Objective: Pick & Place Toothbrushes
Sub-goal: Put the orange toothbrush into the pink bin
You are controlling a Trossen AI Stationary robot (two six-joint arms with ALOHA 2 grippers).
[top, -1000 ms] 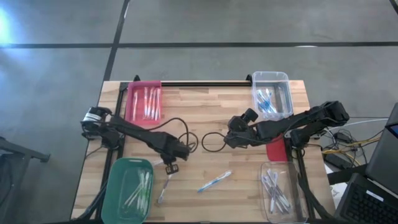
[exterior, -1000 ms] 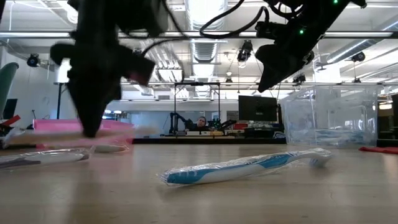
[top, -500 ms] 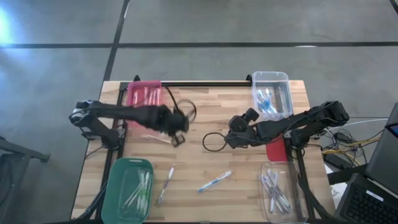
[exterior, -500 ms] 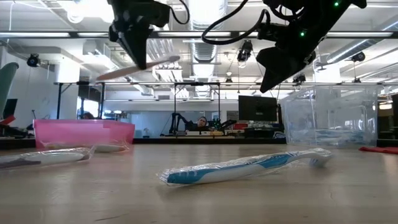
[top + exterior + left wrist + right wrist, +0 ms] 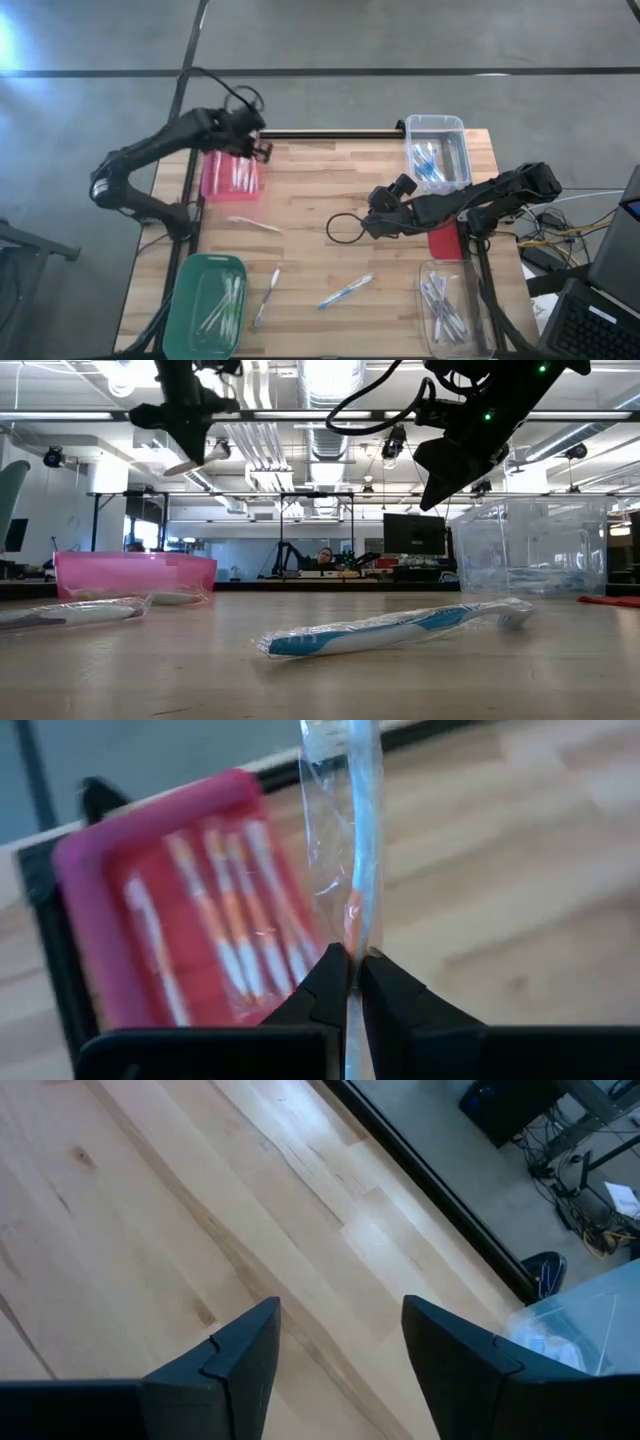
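Since the earlier frames, the left arm has swung from the table's middle to the far left corner, and the left gripper [image 5: 252, 143] now hangs above the pink bin [image 5: 214, 176]. Its fingers [image 5: 325, 988] are pressed together on a wrapped pink-accented toothbrush [image 5: 358, 840], pinched low on the handle, with the rest of the brush extending forward from the fingertips. In the left wrist view the pink bin lies just beyond and below the gripper, several matching brushes already inside it.

Judgement: the carry phase appears complete; the held brush matches the bin's colour, so what remains is a lowering and a release into the bin.

The right gripper [image 5: 335, 1350] waits above bare table near the centre, fingers spread with nothing between them, though narrowing slightly.

Loose brushes on the table, all well apart from the left gripper:
- a pale toothbrush [image 5: 253, 223] on the table beyond the pink bin's near end;
- a second pale toothbrush [image 5: 267, 296] beside the green bin [image 5: 183, 296];
- a blue toothbrush [image 5: 345, 291], nearer the right gripper.

Sorting therefore looks well advanced but unfinished.
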